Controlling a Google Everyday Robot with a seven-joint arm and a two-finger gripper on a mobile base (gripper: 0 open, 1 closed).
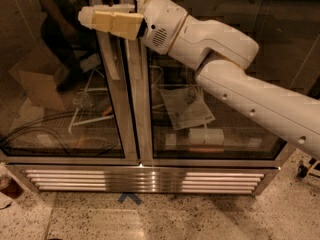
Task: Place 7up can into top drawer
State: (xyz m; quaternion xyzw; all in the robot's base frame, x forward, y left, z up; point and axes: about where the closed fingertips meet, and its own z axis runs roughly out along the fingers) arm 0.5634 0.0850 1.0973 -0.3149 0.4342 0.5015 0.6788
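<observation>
My gripper (89,18) is at the top left of the camera view, pointing left at the end of the white arm (235,79). It hovers in front of the centre post of a glass-door cabinet (135,104). No 7up can shows anywhere in this view. The top drawer is out of view as well. Nothing green or can-shaped shows at the gripper.
Two glass doors fill the view, with a metal grille (145,179) along the bottom. Behind the glass lie a paper sheet (187,106), a white box (205,136) and wire racks (90,109). Speckled floor with a blue arrow mark (130,198) runs along the front.
</observation>
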